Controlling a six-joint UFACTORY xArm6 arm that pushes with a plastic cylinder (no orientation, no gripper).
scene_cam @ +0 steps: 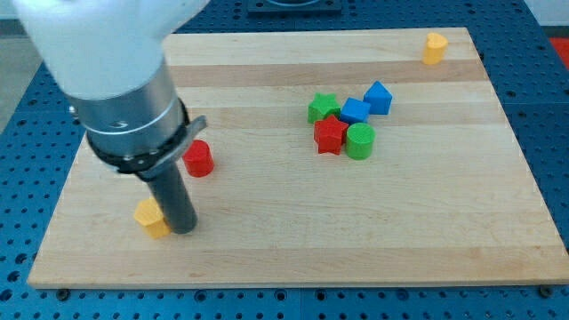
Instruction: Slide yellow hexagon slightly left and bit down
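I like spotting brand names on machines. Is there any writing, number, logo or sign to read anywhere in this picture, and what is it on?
None: no word, number, logo or sign can be read anywhere in this view.
The arm's white and grey housing is plain.
The wooden board and the coloured blocks, such as the yellow hexagon beside my tip, are unmarked.
The blue perforated table shows only holes.

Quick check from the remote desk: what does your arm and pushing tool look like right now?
A bulky white arm shell narrows into a grey metal cylinder ringed by a black collar. Below hangs a straight dark rod; my tip is plain and blunt. No cables or markings show.
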